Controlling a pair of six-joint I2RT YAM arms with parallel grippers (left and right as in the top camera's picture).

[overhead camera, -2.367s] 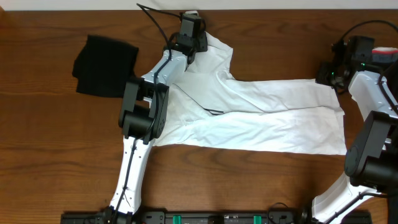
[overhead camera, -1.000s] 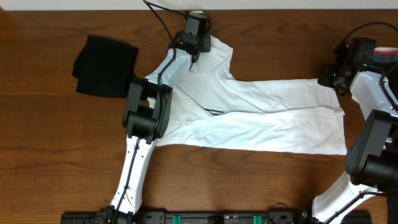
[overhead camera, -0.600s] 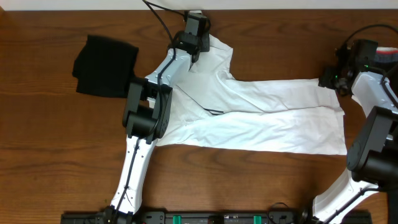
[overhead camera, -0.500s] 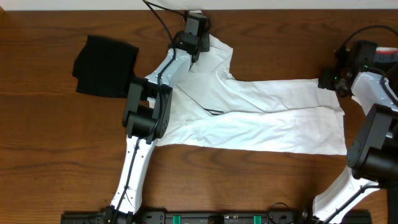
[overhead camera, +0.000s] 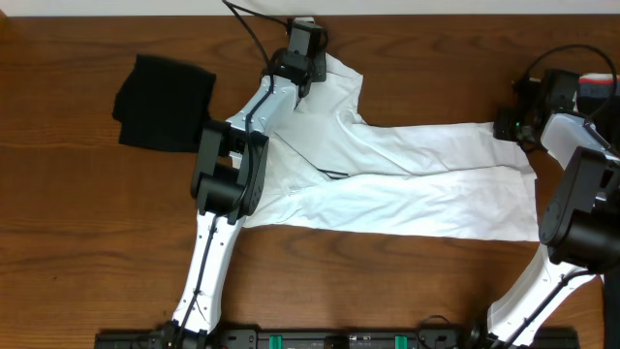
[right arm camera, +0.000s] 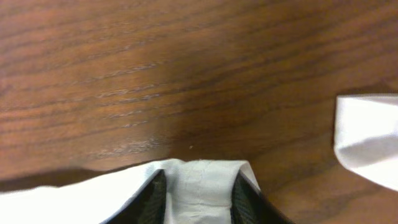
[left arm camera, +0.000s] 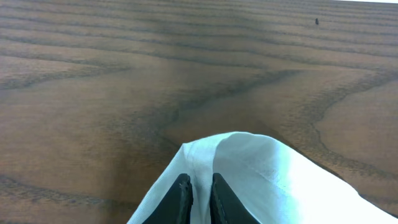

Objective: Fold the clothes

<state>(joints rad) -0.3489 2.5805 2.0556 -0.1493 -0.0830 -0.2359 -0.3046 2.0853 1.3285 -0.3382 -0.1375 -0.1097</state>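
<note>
The white T-shirt (overhead camera: 407, 179) lies spread across the table (overhead camera: 77, 242). The left gripper (left arm camera: 200, 193) is closing on its far-left edge. The right gripper (right arm camera: 199, 193) is closing on bunched hem at its far-right corner. The black garment (overhead camera: 163, 102) lies apart, far left.

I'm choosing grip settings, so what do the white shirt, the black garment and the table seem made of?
White shirt: thin matte knit, probably cotton jersey; it lies in soft creases.
Black garment: soft matte cloth, lying limp; weave too small to tell.
Table: wood or wood-look laminate, smooth with slight sheen; grain lines show.
</note>
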